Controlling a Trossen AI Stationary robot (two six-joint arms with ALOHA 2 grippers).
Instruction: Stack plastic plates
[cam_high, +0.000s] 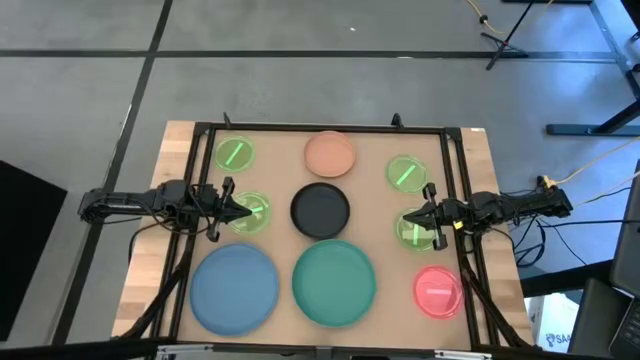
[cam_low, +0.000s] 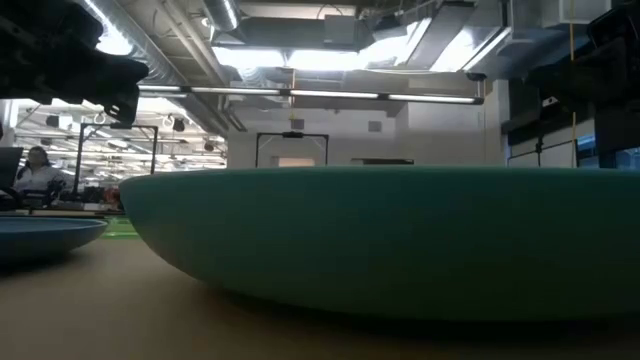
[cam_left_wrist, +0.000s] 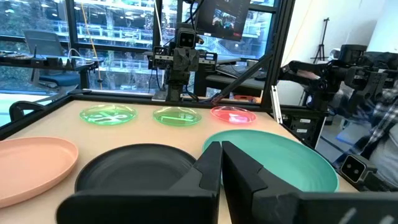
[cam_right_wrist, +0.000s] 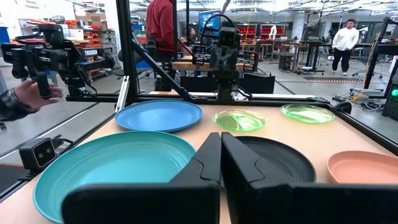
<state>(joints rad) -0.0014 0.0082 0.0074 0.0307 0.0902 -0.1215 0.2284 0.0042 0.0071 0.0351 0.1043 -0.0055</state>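
The left tool (cam_high: 240, 209) and right tool (cam_high: 410, 221) are both pressed together, each over a small green plate (cam_high: 252, 212) with the black plate (cam_high: 320, 209) between them, so a closed tool could just push its plate away.

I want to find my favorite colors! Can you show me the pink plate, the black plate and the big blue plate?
pink plate (cam_high: 437, 291), high view, its middle.
black plate (cam_high: 320, 209), high view, its middle.
big blue plate (cam_high: 234, 288), high view, its middle.
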